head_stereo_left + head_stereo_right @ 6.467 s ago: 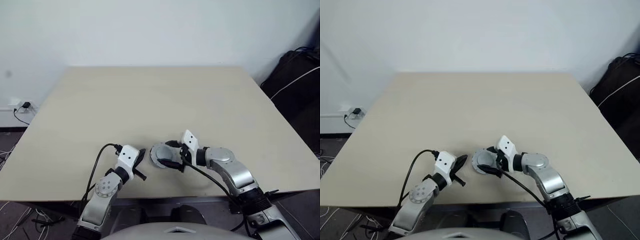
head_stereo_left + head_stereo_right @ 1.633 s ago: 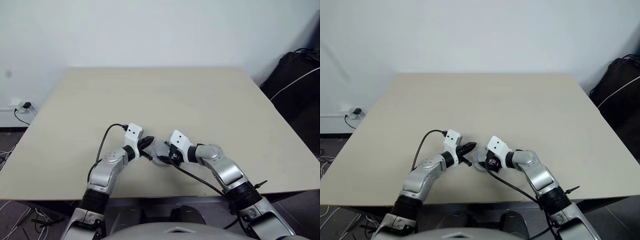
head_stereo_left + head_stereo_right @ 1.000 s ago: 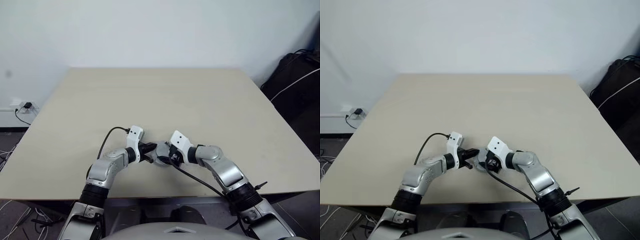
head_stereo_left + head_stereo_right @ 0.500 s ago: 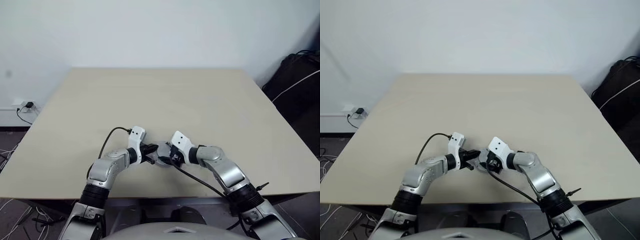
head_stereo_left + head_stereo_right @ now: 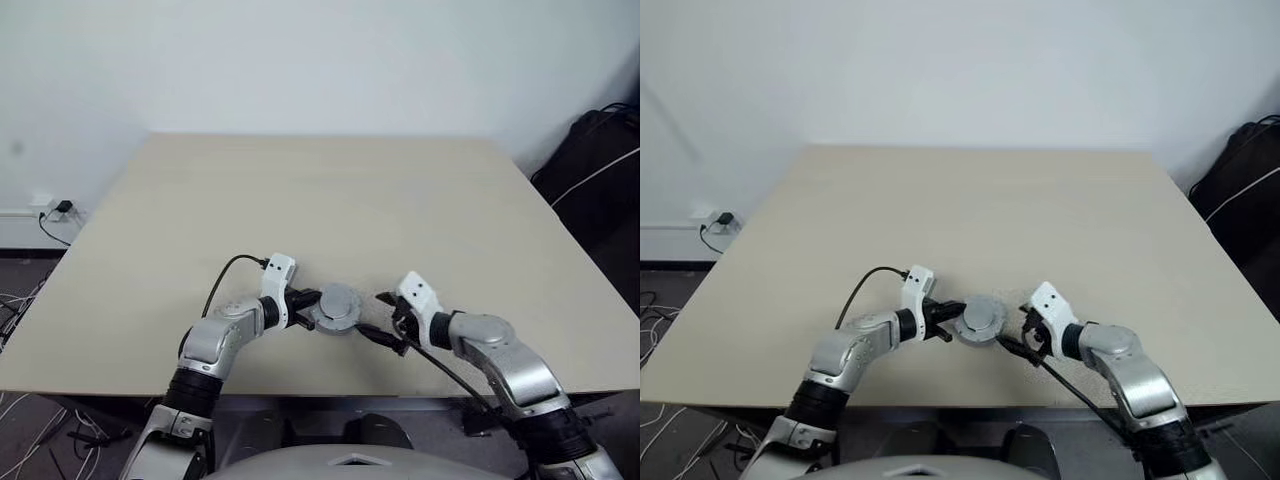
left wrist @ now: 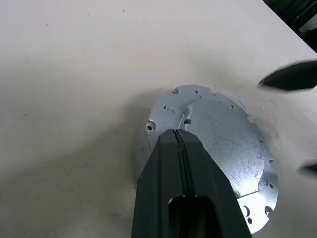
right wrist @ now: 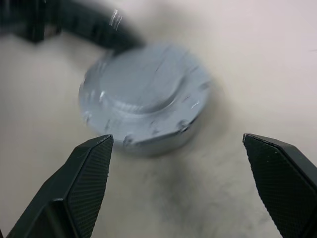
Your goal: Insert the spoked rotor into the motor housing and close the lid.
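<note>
Lid [image 5: 338, 304] sits on the beige table [image 5: 330, 200] near its front edge, a round grey-silver disc with a smooth raised centre and small notches and holes around its rim, lying flat and covering whatever is beneath it, so neither the windings of the housing nor the spoked wheel can be seen. From the right wrist view the same disc [image 7: 144, 95] reads as a low, stepped cap with a domed middle, resting squarely on the tabletop. Just on its left side, the left gripper [image 5: 305, 300] has its two black fingers pressed together into a single point, and that point rests against or over the disc's edge; in the left wrist view the closed fingers [image 6: 181, 163] lie across the near part of the silver face [image 6: 218, 134]. On the other side, the right gripper [image 5: 385, 318] stands a little apart from the disc, touching nothing, its jaws spread wide with the disc framed between the two black fingertips [image 7: 91, 171] in its own wrist view. A black cable [image 5: 222, 275] loops from the left wrist back along the arm. Beyond the table's far right corner, a dark bag [image 5: 590, 170] with a white cord sits against the white wall.
</note>
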### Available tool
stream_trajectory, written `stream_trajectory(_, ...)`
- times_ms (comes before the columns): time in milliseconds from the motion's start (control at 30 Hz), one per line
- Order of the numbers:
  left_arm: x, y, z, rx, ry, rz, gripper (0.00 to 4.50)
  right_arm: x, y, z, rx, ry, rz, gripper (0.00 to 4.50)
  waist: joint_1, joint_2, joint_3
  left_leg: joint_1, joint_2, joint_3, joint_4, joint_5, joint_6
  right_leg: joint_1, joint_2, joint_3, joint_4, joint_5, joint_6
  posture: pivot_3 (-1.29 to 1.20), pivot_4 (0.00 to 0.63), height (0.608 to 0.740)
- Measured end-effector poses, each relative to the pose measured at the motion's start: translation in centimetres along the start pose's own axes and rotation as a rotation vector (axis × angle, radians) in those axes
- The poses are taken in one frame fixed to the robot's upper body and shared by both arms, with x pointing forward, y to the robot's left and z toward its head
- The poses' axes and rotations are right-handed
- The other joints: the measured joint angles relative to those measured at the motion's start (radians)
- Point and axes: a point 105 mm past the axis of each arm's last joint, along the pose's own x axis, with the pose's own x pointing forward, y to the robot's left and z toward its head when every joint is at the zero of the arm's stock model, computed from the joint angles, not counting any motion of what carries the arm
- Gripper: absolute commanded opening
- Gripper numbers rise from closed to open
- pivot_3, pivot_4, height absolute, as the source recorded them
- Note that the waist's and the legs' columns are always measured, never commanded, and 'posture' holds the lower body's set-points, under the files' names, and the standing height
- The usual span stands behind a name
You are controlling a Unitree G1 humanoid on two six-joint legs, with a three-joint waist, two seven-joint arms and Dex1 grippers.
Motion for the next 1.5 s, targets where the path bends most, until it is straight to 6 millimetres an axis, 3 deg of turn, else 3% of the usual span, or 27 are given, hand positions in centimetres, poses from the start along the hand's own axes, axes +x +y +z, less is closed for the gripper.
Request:
stream_trajectory(133, 0.1, 0.0, -0.1, 0.005, 0.003, 0.0, 0.0, 0.4, 0.1, 1.8, 0.244, -0.158, -0.037, 4.46, 0.001, 0.001, -0.001, 0.0, 0.0, 0.0, -0.001, 0.0, 0.0, 0.0, 0.0, 0.0, 0.0, 0.0, 0.0, 0.0, 0.0, 0.74)
stream_trajectory(333, 0.2, -0.1, 0.0, 0.017, 0.0, -0.005, 0.0, 2.4, 0.7, -1.3, 0.57, -0.063, -0.111, 4.46, 0.0, 0.003, -0.001, 0.0, -0.003, 0.0, -0.004, 0.002, -0.004, -0.001, -0.002, 0.0, -0.001, 0.0, 0.0, 0.0, 0.0, 0.74)
stream_trajectory(633, 0.2, 0.0, 0.1, 0.029, 0.001, 0.002, 0.0, 3.4, 1.5, -1.3, 0.739, -0.016, -0.057, 4.46, -0.004, 0.004, -0.001, 0.0, -0.003, 0.0, -0.005, 0.002, -0.004, -0.001, -0.002, 0.0, -0.001, 0.0, 0.0, 0.0, 0.0, 0.74)
stream_trajectory(1067, 0.1, 0.2, 0.1, 0.035, -0.008, 0.009, 0.0, 2.9, 2.3, -2.0, 0.937, 0.028, 0.029, 4.46, -0.013, 0.005, -0.002, 0.0, -0.003, 0.0, -0.006, 0.0, -0.001, -0.002, -0.001, 0.0, -0.002, 0.0, 0.0, 0.0, 0.0, 0.74)
stream_trajectory(1500, -0.1, 0.5, 0.1, 0.036, -0.008, 0.019, 0.0, 3.7, 3.4, -2.3, 0.953, 0.072, 0.044, 4.46, -0.024, 0.009, -0.001, 0.0, -0.003, 0.0, -0.007, 0.001, -0.002, -0.002, -0.001, 0.0, -0.002, -0.001, 0.001, 0.0, 0.0, 0.74)
